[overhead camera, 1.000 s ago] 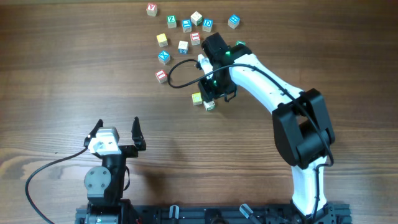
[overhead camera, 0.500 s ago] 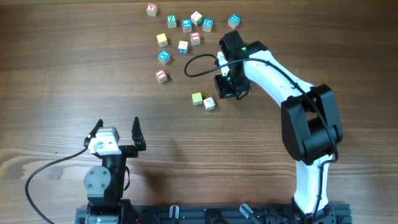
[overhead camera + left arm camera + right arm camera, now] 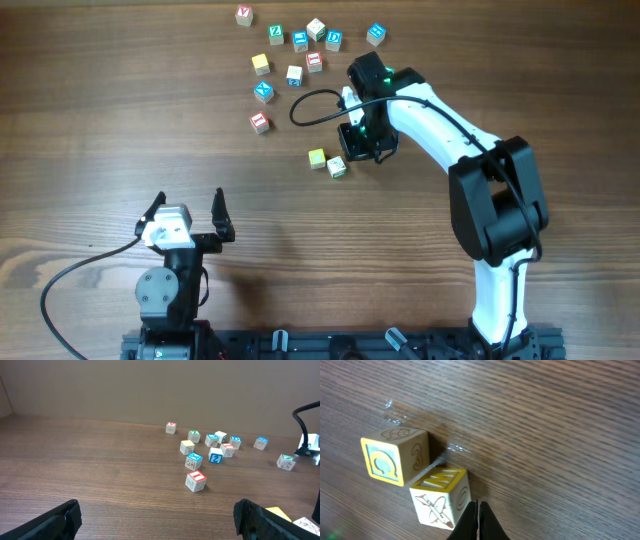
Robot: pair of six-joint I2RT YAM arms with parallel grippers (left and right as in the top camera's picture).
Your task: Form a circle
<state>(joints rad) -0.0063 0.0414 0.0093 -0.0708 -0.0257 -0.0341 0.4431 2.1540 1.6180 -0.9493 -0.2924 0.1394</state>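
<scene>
Just beside right tool: pale cube

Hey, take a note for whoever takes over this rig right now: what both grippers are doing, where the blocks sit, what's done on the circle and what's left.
Left gripper: open, empty, near its base, away from all the cubes.
Right gripper: shut, empty, tips right beside the pale wooden letter cube.
Cubes: the yellow-faced wooden letter cube and the pale one sit corner to corner, apart from the rest. The other letter cubes lie scattered farther back.
Done: two cubes grouped.
Left: no circle yet. Bring more cubes over and close the ring.
</scene>
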